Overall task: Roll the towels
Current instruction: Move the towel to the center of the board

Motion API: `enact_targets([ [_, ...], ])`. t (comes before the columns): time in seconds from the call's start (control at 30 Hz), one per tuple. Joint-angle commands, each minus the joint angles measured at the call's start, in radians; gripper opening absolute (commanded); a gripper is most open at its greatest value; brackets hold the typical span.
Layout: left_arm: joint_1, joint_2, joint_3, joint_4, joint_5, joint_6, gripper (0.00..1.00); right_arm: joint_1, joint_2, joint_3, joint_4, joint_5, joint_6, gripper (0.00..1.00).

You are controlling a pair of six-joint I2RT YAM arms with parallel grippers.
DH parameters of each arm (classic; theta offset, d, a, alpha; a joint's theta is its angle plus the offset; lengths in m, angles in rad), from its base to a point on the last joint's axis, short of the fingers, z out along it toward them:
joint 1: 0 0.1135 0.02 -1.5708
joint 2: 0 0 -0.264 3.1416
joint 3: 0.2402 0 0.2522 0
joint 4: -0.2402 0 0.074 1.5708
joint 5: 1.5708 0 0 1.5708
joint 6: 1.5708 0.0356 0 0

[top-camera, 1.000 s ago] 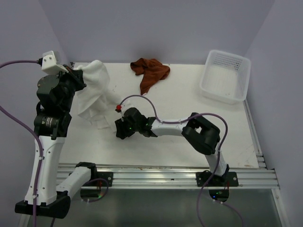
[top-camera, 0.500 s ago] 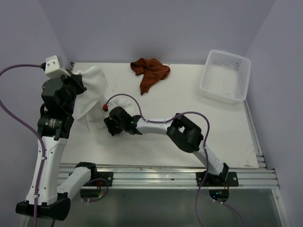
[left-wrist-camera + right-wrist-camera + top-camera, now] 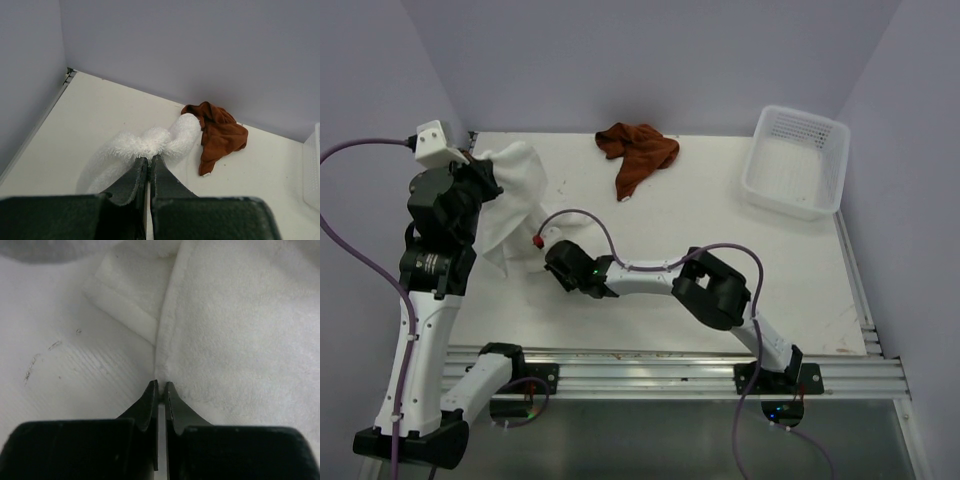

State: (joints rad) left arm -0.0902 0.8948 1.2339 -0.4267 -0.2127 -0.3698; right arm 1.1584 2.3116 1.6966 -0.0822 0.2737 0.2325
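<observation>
The white towel (image 3: 510, 195) hangs bunched from my left gripper (image 3: 482, 172), which is raised over the table's far left and shut on a fluffy fold (image 3: 150, 142); the tips meet at the left gripper (image 3: 149, 159). Its lower part trails onto the table. My right gripper (image 3: 550, 256) lies low at that trailing end. In the right wrist view the right gripper (image 3: 161, 385) is shut on the hem of the white towel (image 3: 240, 315). The rust-brown towel (image 3: 638, 150) lies crumpled at the back middle, also seen as the rust-brown towel (image 3: 217, 132), untouched.
A white perforated basket (image 3: 795, 160) stands at the back right. Purple walls close in the table (image 3: 720, 220) at the back and both sides. The right arm stretches across the table's front middle towards the left.
The right arm has reached further left to the white towel's lower edge, and its jaws have closed from open to shut there. The left arm holds the towel up about as before.
</observation>
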Motion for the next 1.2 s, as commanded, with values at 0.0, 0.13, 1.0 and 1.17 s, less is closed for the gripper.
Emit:
enact_targets([
  [0.0,-0.003,-0.026,-0.002,0.083,0.009,0.035,0.00,0.004,-0.050,-0.157,-0.090,0.042,0.001,0.00],
  [0.13,-0.003,-0.028,-0.016,0.074,0.018,0.022,0.00,-0.012,-0.254,-0.320,-0.099,0.055,0.016,0.00],
  [1.0,-0.008,-0.208,-0.821,0.337,0.595,-0.446,0.06,-0.479,-1.330,-0.833,-0.617,0.439,0.179,0.00],
  [1.17,-0.009,-0.197,-0.768,0.232,0.477,-0.374,0.61,-0.486,-1.337,-0.851,-0.593,0.424,0.194,0.00],
])
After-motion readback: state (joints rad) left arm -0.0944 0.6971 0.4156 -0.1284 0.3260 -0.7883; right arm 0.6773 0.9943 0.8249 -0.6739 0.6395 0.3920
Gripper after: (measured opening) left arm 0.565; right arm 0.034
